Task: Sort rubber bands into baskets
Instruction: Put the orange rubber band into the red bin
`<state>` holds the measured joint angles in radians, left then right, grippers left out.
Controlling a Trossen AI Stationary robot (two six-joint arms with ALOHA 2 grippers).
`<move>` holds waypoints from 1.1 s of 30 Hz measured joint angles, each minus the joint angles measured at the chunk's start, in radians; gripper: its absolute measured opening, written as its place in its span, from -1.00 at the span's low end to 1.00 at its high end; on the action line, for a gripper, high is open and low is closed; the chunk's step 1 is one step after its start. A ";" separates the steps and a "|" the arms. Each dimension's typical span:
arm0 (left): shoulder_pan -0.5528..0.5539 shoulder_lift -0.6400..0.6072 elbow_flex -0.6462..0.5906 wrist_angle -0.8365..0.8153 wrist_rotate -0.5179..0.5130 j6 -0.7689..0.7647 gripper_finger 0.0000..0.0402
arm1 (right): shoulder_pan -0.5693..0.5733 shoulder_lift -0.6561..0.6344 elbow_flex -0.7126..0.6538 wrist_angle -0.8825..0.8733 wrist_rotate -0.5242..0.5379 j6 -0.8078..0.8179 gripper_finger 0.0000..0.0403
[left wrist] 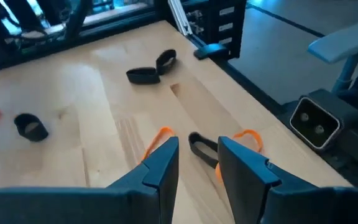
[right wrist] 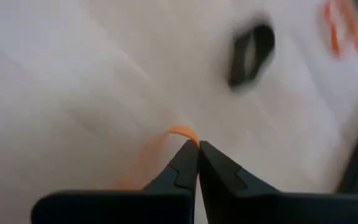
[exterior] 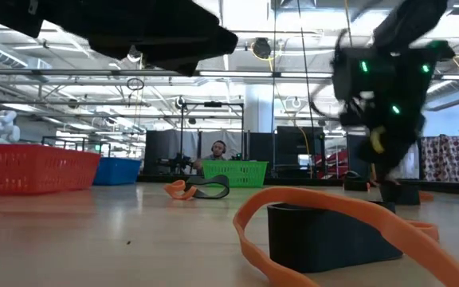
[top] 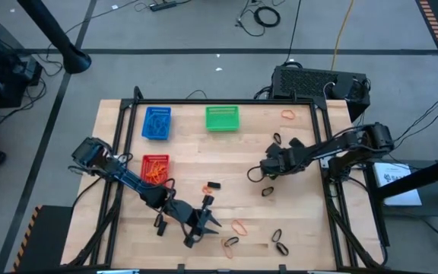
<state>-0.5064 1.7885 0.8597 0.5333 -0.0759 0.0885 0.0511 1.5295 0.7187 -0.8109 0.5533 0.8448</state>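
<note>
While the right gripper [right wrist: 197,149] pinches shut on an orange rubber band [right wrist: 180,132] near the tabletop's [top: 226,156] right edge, the left gripper [left wrist: 199,158] hangs open by the front edge over a black band [left wrist: 202,147]. Blue [top: 157,122], green [top: 222,118] and red [top: 155,169] baskets sit toward the back left.

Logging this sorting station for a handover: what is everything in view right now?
Baskets: three; blue basket and green basket at the table's far side, red basket nearer the left arm, holding orange bands.
Rubber bands: several loose, orange and black, scattered on the table.
Black box: one, behind the table.
Person: one, beyond the table.
Left gripper: open, well above the table.
Right gripper: shut, tips at an orange band.
</note>
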 joint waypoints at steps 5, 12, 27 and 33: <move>0.005 0.000 -0.034 0.241 -0.086 -0.029 -0.40 | 0.045 -0.003 0.079 -0.017 0.122 -0.003 -0.99; 0.047 -0.001 -0.168 0.547 -0.194 -0.115 -0.40 | 0.172 -0.003 0.109 0.278 0.171 -0.083 -0.99; 0.199 0.029 -0.243 0.607 -0.386 -0.471 -0.40 | 0.330 0.005 0.098 0.882 0.156 -0.411 -1.00; 0.240 0.093 -0.197 0.610 -0.341 -0.509 -0.40 | 0.331 0.005 0.098 0.885 0.153 -0.415 -1.00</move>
<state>-0.2668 1.8818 0.6627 1.1431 -0.4166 -0.4210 0.3817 1.5341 0.8164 0.0742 0.7067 0.4294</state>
